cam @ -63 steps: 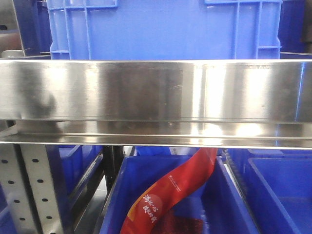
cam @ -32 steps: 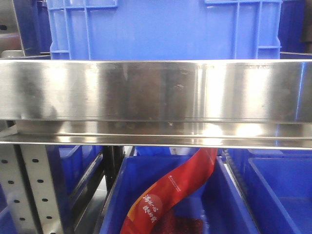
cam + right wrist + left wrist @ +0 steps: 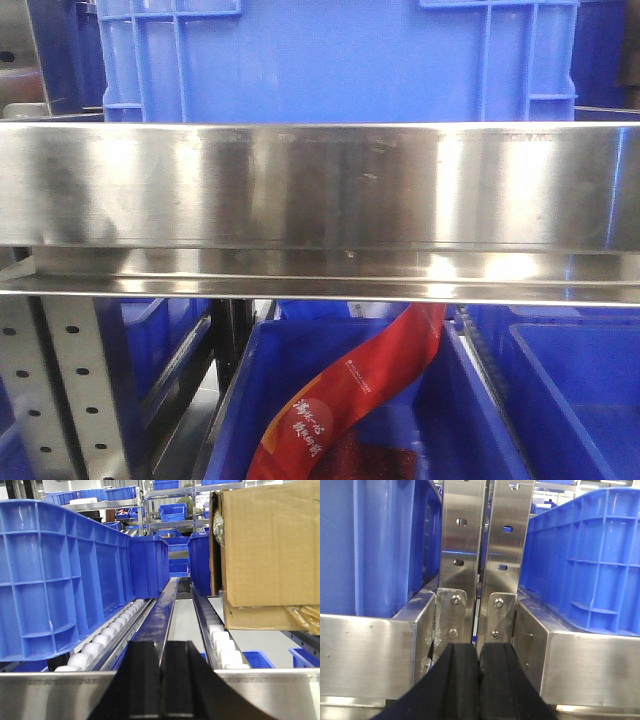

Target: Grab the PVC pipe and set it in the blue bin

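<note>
I can't see the PVC pipe anywhere. My left gripper (image 3: 479, 680) and right gripper (image 3: 163, 680), both closed and empty, face the steel shelf rail (image 3: 320, 185); advancing risks striking it.

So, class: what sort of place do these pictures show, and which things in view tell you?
Most likely a warehouse or factory storeroom: rows of blue bins on steel shelving, roller tracks for sliding them, and a cardboard box beside them.
</note>
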### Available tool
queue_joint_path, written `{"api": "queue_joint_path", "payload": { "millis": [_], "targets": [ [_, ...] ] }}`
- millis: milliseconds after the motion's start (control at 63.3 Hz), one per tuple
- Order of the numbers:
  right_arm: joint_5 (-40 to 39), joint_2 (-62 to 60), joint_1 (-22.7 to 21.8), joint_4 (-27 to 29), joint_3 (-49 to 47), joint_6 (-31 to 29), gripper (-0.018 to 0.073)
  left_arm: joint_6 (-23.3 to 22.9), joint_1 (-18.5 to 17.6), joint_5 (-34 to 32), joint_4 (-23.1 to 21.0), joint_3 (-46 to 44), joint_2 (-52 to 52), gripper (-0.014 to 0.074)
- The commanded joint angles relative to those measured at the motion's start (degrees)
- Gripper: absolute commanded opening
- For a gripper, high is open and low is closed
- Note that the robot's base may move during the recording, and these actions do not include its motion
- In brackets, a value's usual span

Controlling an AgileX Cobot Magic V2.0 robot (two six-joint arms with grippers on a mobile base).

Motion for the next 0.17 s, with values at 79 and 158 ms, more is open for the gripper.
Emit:
{"api": "queue_joint_path", "payload": {
  "millis": [79, 158],
  "targets": [
    [-1.08, -0.21, -0.23, -0.50, 0.00, -0.24, -0.0169, 0.14, 0.07, -0.68, 0.21, -0.06, -0.41, -0.0111],
    [-1.08, -0.21, -0.23, -0.50, 0.00, -0.24, -0.0169, 0.14, 0.07, -0.68, 0.21, -0.06, -0.41, -0.0111]
  ]
}}
